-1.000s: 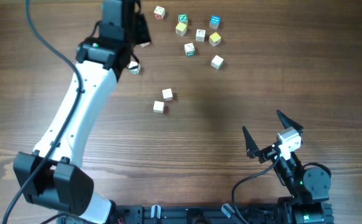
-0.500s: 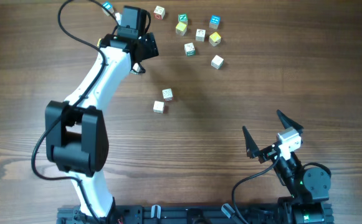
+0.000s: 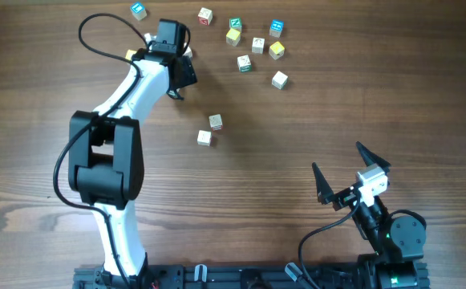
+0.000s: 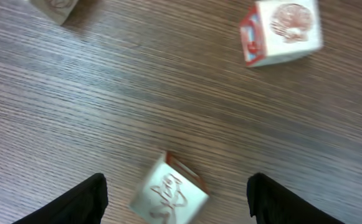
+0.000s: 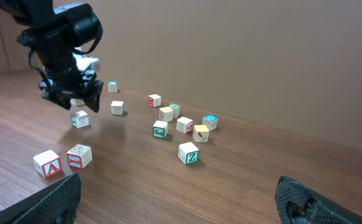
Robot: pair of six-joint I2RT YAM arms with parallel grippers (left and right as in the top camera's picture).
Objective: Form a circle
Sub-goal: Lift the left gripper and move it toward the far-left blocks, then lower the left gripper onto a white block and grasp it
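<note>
Where the left gripper (image 4: 177, 182) hangs low over the table (image 3: 297, 128), its two dark fingers (image 4: 81, 202) stand wide apart. One cube (image 4: 168, 198) lies tilted on the wood between them, with a gap on either side, so nothing is gripped. That cube shows a pale face with a reddish drawing and a red edge. Farther off in the wrist view sits a shell cube (image 4: 281, 31) with a red shell print, and a corner of a third cube (image 4: 56, 5) shows at the top edge.

From above, the left arm (image 3: 128, 88) reaches toward the far left of the table. A pair of pale cubes (image 3: 210, 129) lies nearer the middle, one just beside the other; I cannot tell whether they touch.

The circle is not yet formed. To the right of the left gripper, along the far edge, a loose scatter holds a red cube (image 3: 206, 15) and two green cubes (image 3: 235, 25), with yellow cubes (image 3: 277, 50), a blue cube (image 3: 276, 29) and pale ones mixed among them. Most stand apart from one another. Another blue cube (image 3: 139, 10) lies alone at the far left.

The right gripper (image 3: 336, 157) sits at the near right with its jaws spread wide and empty, well apart from every cube.
</note>
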